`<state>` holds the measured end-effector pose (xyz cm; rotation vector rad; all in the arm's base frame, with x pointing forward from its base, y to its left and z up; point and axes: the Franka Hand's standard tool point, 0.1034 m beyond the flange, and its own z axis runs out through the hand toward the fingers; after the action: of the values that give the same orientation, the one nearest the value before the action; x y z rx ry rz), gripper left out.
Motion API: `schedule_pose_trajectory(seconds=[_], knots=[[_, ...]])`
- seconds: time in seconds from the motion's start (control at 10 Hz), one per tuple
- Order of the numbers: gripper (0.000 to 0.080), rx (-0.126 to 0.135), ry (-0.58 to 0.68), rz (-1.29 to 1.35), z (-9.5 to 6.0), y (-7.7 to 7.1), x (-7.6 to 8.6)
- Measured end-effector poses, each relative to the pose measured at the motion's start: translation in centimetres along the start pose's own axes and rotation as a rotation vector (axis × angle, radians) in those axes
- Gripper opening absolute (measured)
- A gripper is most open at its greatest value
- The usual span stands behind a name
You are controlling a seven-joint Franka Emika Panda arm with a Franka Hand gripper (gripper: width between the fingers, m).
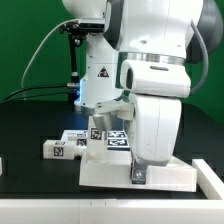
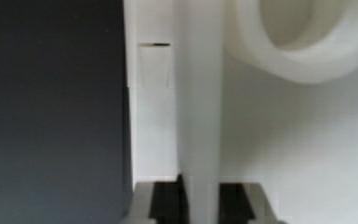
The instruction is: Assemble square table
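Observation:
The white square table top (image 1: pixel 105 172) is held slightly above the front of the black table. In the wrist view its surface (image 2: pixel 282 140) fills the right part of the frame, with a round corner hole (image 2: pixel 318 40) and a thin upright edge (image 2: pixel 202 110). My gripper (image 1: pixel 138 176) is down at the top's front edge, mostly hidden by the arm in the exterior view. In the wrist view the gripper (image 2: pixel 204 202) has its dark fingers (image 2: pixel 167 203) pressed on both sides of that thin edge. Short white legs with tags (image 1: pixel 58 148) (image 1: pixel 82 137) lie to the exterior view's left of the top.
More tagged white pieces (image 1: pixel 112 137) lie behind the table top, near the big white robot base (image 1: pixel 100 75). Black cables (image 1: pixel 35 70) hang at the back against the green wall. The arm's bulk (image 1: pixel 155 100) covers the exterior view's right half.

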<state>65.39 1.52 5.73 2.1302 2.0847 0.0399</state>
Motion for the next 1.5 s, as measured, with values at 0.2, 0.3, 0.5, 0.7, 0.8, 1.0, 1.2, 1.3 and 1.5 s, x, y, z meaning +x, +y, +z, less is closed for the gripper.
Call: schedule_pose_trajectory(seconds=[0.2, 0.3, 0.5, 0.7, 0.8, 1.0, 1.2, 1.3, 1.5], knots=[[0.0054, 0.007, 0.008, 0.032, 1.0, -0.4, 1.2], [0.0054, 0.007, 0.011, 0.029, 1.1, -0.3, 1.6], [0.0054, 0.004, 0.019, 0.034, 1.1, -0.2, 3.3], [0.0054, -0.003, 0.015, 0.035, 1.0, 0.3, 4.0], [0.0054, -0.006, 0.01, 0.029, 1.1, 0.5, 4.0], [0.0054, -0.01, 0.008, 0.022, 1.1, 0.6, 4.0], [0.0054, -0.012, 0.008, 0.018, 1.1, 0.7, 3.6], [0.0054, -0.011, 0.008, 0.019, 1.2, 0.6, 3.5], [0.0408, -0.002, 0.007, 0.036, 1.4, 0.3, 3.5]])
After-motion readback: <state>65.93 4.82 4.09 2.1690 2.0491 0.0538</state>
